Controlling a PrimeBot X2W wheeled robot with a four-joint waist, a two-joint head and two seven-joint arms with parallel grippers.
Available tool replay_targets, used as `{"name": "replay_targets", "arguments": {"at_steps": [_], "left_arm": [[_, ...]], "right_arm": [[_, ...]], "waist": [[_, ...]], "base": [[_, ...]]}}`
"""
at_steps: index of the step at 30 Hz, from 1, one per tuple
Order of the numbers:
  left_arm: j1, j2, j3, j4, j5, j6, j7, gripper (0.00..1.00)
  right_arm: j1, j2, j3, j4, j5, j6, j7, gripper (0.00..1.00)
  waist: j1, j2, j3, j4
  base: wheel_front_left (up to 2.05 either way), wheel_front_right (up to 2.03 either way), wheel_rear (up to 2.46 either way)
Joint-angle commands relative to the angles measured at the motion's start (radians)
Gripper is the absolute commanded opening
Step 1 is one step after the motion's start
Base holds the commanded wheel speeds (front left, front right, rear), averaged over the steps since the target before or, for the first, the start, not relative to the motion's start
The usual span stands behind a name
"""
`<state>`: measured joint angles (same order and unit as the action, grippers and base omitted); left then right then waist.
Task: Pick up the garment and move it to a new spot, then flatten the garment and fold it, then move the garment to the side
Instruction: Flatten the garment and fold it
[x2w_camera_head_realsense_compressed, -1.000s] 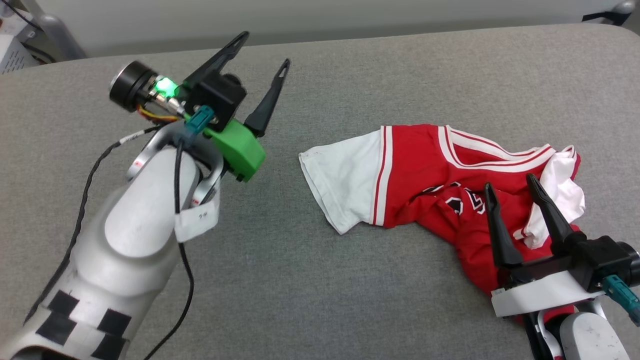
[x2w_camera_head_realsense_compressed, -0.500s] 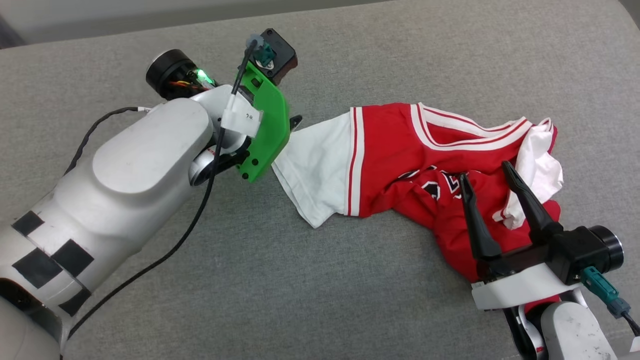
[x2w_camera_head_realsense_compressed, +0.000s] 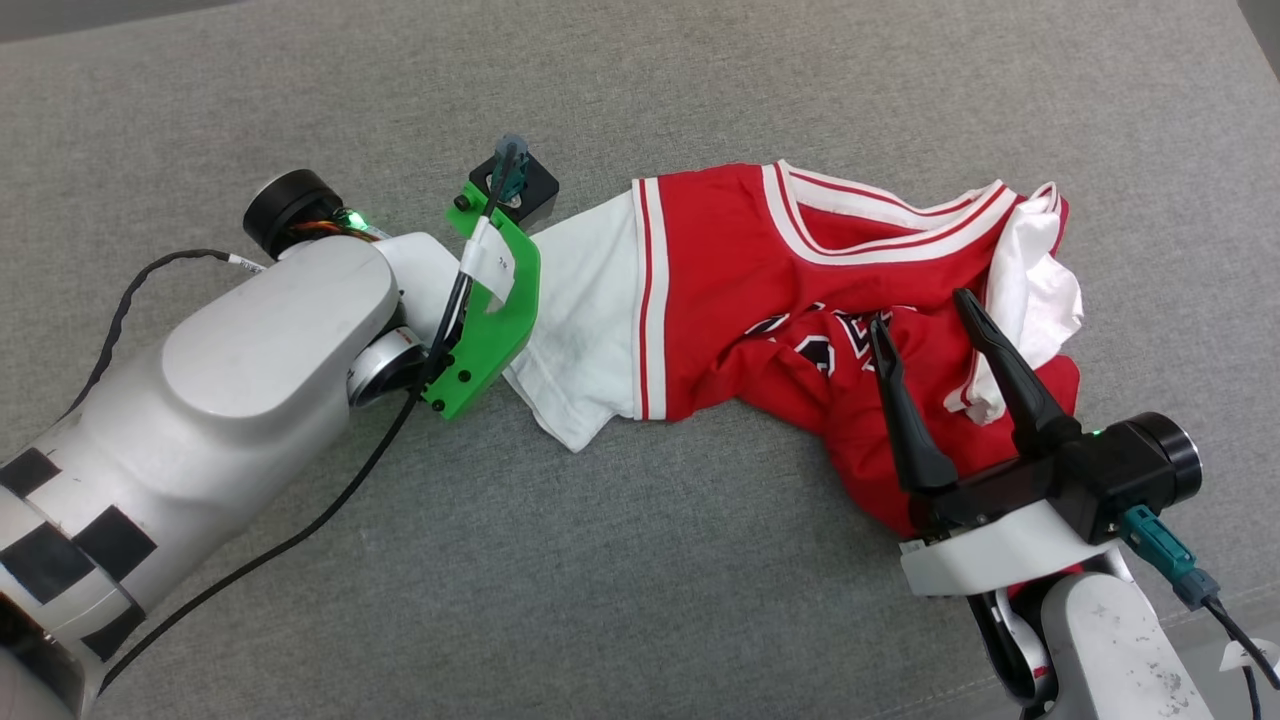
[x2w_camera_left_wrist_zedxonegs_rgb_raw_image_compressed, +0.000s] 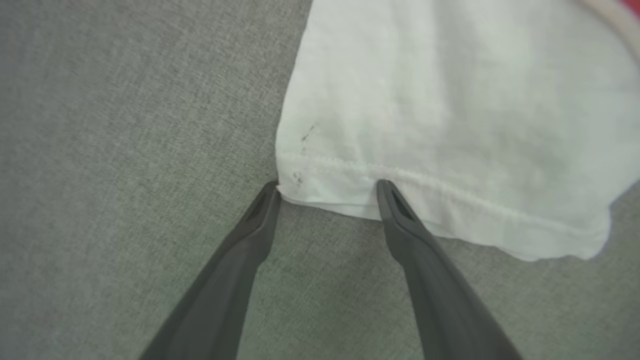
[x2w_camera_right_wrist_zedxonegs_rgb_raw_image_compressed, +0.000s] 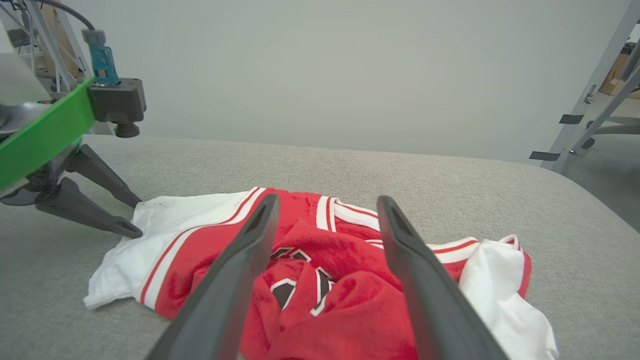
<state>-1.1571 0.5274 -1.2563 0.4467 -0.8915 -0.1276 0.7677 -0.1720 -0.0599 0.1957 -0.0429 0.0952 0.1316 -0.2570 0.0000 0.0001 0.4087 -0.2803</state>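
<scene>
The garment (x2w_camera_head_realsense_compressed: 740, 270) lies crumpled on the grey padded table (x2w_camera_head_realsense_compressed: 640, 580): red body, striped collar, one white sleeve (x2w_camera_head_realsense_compressed: 580, 300) spread to the left, the other bunched at the right. In the left wrist view my left gripper (x2w_camera_left_wrist_zedxonegs_rgb_raw_image_compressed: 327, 184) is open and points down at that sleeve's hem (x2w_camera_left_wrist_zedxonegs_rgb_raw_image_compressed: 450, 200), one fingertip at its corner and the other on the seam. In the head view its green mount (x2w_camera_head_realsense_compressed: 490, 320) covers the fingers. My right gripper (x2w_camera_head_realsense_compressed: 922, 312) is open and empty above the red folds near the black print (x2w_camera_right_wrist_zedxonegs_rgb_raw_image_compressed: 300, 290).
The table's rounded far edge (x2w_camera_right_wrist_zedxonegs_rgb_raw_image_compressed: 350, 150) meets a pale wall. Grey metal frame legs (x2w_camera_right_wrist_zedxonegs_rgb_raw_image_compressed: 590, 110) stand off the table's right side. A black cable (x2w_camera_head_realsense_compressed: 300, 530) trails from my left forearm across the table.
My left arm has swung right and tipped down, bringing its open fingers to the white sleeve's edge. The head camera has shifted. The right gripper stays open over the garment.
</scene>
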Motion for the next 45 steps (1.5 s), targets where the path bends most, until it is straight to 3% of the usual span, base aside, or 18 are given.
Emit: {"name": "replay_targets", "arguments": {"at_steps": [1,5,6,11,16,23,29,33,39,45], "left_arm": [[0.068,0.008,-0.024,0.001,0.005,-0.003,0.018,1.0],[0.084,0.012,-0.024,-0.006,0.011,-0.003,0.003,1.0],[0.084,0.01,-0.024,0.001,0.015,-0.003,-0.017,0.0],[0.072,-0.001,-0.024,-0.036,0.028,-0.003,-0.106,0.0],[0.037,0.044,-0.024,-0.116,0.02,-0.003,-0.223,0.0],[0.019,0.158,-0.024,-0.231,-0.025,-0.003,-0.343,0.0],[0.042,0.274,-0.003,-0.296,-0.075,-0.001,-0.377,0.0],[0.084,0.359,0.006,-0.311,-0.106,0.03,-0.376,0.0],[0.17,0.452,0.03,-0.244,-0.197,0.067,-0.408,0.0],[0.242,0.465,0.038,-0.068,-0.275,0.057,-0.441,0.0]], "right_arm": [[-0.02,0.004,0.001,0.004,-0.003,-0.001,-0.005,1.0],[-0.028,0.006,0.004,0.007,-0.008,-0.001,-0.005,1.0],[-0.031,0.007,0.008,0.008,-0.01,-0.001,-0.005,1.0],[-0.028,0.008,0.01,0.015,-0.017,-0.001,-0.005,1.0],[0.002,0.008,-0.003,0.028,-0.021,-0.001,-0.005,1.0],[0.048,0.007,-0.018,0.047,-0.02,-0.001,-0.005,1.0],[0.07,0.0,-0.023,0.05,-0.027,-0.001,-0.005,1.0],[0.077,-0.003,-0.032,0.047,-0.029,-0.001,-0.005,1.0],[0.081,-0.01,-0.044,0.042,-0.03,-0.001,-0.005,1.0],[0.068,-0.017,-0.05,0.046,-0.034,-0.001,-0.005,1.0]], "waist": [[0.0,-0.0001,0.006,-0.005],[0.0,-0.0001,0.01,-0.004],[0.0,-0.0001,0.01,-0.004],[0.0,-0.0001,-0.008,0.007],[0.0,-0.0001,-0.054,0.036],[0.0,-0.0001,-0.125,0.097],[0.0,-0.0001,-0.162,0.137],[0.0,-0.0001,-0.167,0.153],[0.0,-0.0001,-0.157,0.167],[0.0,-0.0001,-0.135,0.161]], "base": [[0.0,0.0,0.0],[0.0,0.0,0.0],[0.0,0.0,0.0],[0.0,0.0,0.0],[0.0,0.0,0.0],[0.0,0.0,0.0],[0.0,0.0,0.0],[0.0,0.0,0.0],[0.0,0.0,0.0],[0.0,0.0,0.0]]}}
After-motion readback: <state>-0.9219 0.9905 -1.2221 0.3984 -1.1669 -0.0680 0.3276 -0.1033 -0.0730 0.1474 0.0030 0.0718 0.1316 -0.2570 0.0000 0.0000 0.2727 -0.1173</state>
